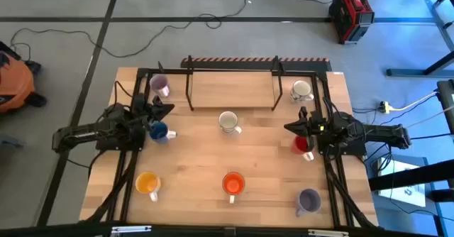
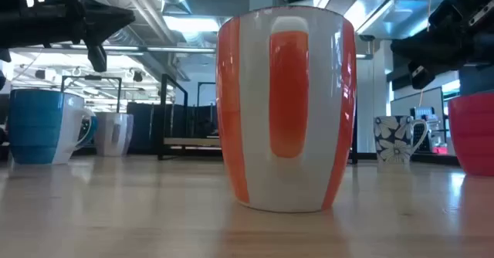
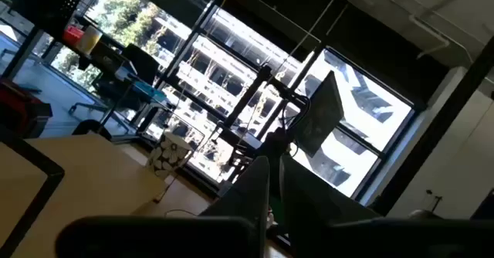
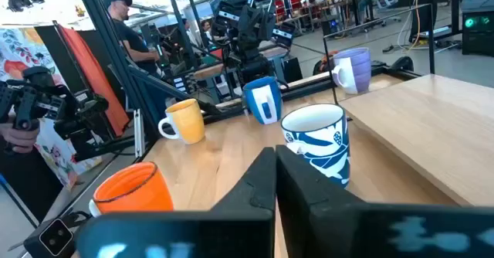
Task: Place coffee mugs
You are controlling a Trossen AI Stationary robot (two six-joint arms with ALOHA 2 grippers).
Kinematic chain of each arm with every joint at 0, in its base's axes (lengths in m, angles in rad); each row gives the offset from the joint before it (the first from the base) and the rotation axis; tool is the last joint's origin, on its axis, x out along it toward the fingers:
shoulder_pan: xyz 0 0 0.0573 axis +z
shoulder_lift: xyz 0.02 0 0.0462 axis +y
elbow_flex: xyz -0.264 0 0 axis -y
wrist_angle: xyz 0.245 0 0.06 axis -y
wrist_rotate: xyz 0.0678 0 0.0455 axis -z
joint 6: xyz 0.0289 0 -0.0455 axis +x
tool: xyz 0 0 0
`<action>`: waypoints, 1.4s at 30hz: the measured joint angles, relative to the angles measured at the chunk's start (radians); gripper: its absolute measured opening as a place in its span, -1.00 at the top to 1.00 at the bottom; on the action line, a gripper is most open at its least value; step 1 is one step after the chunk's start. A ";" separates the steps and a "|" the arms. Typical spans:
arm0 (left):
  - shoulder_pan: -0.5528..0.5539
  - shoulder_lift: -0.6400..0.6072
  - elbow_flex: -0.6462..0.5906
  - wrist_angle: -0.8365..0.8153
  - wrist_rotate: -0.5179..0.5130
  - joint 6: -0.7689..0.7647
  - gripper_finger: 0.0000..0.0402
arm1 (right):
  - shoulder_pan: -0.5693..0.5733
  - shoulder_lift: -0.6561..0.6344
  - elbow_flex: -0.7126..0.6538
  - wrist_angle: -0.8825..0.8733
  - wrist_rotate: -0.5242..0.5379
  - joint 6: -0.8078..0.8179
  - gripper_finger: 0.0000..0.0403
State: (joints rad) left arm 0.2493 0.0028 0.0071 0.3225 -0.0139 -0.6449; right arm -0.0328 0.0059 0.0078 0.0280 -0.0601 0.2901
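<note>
Eight mugs stand upright on their bases on the wooden table. A lilac mug (image 1: pixel 159 86) and a white mug (image 1: pixel 301 89) are at the far corners, and a cream mug (image 1: pixel 228 121) is at the centre. The yellow-orange mug (image 1: pixel 147 184), orange mug (image 1: pixel 233 184) and second lilac mug (image 1: pixel 308 201) line the near edge. My left gripper (image 1: pixel 167 109) is shut and raised just beyond the blue mug (image 1: pixel 159 131). My right gripper (image 1: pixel 289 127) is shut and raised beside the red mug (image 1: pixel 301 145), toward the table's centre. Neither touches a mug.
A black-framed rack with a wooden shelf (image 1: pixel 230 88) stands at the far middle of the table, between the two far mugs. Bare wood lies between the cream mug and the near row. A person (image 4: pixel 123 26) stands in the room beyond the table's left side.
</note>
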 joint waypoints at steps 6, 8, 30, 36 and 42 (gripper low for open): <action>0.000 0.000 0.000 0.000 0.000 0.000 0.86 | 0.000 0.000 0.000 0.000 0.000 0.061 1.00; 0.000 0.000 0.000 0.000 0.000 -0.007 0.86 | 0.000 0.000 0.000 0.000 0.000 0.115 1.00; 0.000 0.000 0.000 0.014 -0.024 -0.055 0.86 | 0.000 0.103 0.091 0.190 0.102 0.381 1.00; 0.000 0.000 0.001 0.016 -0.044 -0.034 0.86 | 0.001 0.410 0.304 0.123 0.091 0.327 1.00; 0.000 0.000 0.007 0.017 -0.048 -0.003 0.86 | 0.001 0.707 0.513 -0.004 0.049 0.275 1.00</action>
State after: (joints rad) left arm 0.2493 0.0029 0.0143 0.3393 -0.0616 -0.6476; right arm -0.0319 0.7134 0.5207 0.0239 -0.0116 0.5649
